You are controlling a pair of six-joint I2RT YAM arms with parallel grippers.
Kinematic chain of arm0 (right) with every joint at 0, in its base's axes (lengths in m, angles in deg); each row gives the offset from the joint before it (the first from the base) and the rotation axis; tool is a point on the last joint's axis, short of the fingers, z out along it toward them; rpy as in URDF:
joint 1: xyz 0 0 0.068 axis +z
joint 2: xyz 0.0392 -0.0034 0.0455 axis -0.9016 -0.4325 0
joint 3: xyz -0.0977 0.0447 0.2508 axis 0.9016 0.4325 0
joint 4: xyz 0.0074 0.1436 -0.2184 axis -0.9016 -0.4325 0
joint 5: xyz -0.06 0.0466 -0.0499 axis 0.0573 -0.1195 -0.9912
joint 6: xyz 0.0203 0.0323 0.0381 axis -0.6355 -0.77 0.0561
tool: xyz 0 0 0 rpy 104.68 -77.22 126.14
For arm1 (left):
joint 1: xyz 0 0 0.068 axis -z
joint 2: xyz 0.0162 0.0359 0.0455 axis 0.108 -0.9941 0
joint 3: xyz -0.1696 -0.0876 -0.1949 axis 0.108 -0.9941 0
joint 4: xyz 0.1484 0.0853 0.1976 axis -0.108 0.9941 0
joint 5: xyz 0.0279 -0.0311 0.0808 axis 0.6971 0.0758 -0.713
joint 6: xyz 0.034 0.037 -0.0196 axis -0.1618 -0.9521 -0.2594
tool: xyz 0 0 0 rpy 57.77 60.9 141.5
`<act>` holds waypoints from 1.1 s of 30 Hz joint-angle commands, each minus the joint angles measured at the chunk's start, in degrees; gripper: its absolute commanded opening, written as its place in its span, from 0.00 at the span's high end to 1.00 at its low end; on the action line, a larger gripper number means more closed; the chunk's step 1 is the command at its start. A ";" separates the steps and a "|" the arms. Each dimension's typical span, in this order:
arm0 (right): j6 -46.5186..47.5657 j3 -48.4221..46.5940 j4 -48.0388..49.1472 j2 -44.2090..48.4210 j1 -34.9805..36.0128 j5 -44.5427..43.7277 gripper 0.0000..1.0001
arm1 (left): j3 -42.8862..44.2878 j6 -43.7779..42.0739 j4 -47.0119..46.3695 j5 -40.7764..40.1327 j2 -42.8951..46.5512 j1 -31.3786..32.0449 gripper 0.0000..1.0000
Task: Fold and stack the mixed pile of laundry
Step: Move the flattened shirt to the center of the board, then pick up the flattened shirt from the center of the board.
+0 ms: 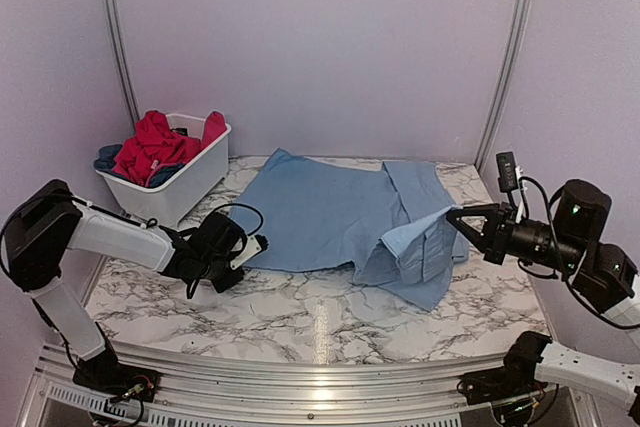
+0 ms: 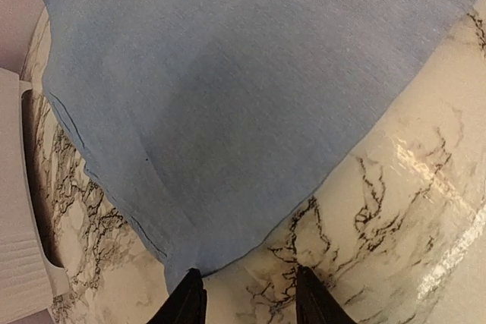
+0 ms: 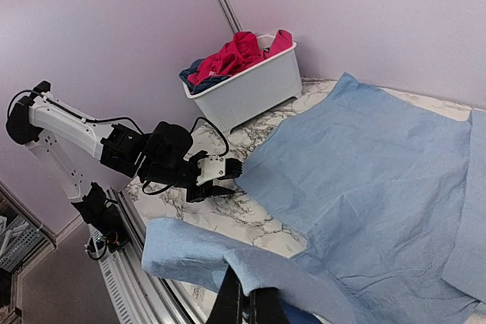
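Note:
A large light blue shirt (image 1: 320, 212) lies spread over the marble table. My right gripper (image 1: 453, 214) is shut on a lifted fold of its right edge, and the cloth drapes over the closed fingers (image 3: 244, 301) in the right wrist view. My left gripper (image 1: 260, 245) sits low at the shirt's near-left corner. Its jaws stand apart (image 2: 249, 300). The corner of the shirt (image 2: 228, 127) reaches the left fingertip (image 2: 188, 294), and bare marble lies between the fingers. Red garments (image 1: 155, 145) and dark blue ones (image 1: 108, 157) are heaped in the basket.
The white plastic basket (image 1: 195, 182) stands at the back left against the wall, just beyond the left arm. Pale walls with metal posts (image 1: 500, 77) close in the back and sides. An aluminium rail (image 1: 320, 367) runs along the table's near edge.

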 commanded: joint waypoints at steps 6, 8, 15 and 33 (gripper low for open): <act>0.40 -5.32 -3.51 2.77 0.35 -5.77 1.00 | 1.36 -2.98 -3.51 -3.70 0.34 1.53 1.00; -0.15 -5.37 -4.29 4.06 0.35 -6.18 1.00 | -0.78 -1.84 -3.16 -5.25 5.07 3.52 1.00; -0.96 -7.93 -9.66 5.94 0.39 -6.54 1.00 | -4.71 6.68 7.12 -8.17 21.74 9.77 1.00; 3.28 -11.94 -9.48 -5.01 0.40 -10.93 1.00 | -5.59 -1.11 7.07 3.21 17.90 10.92 0.46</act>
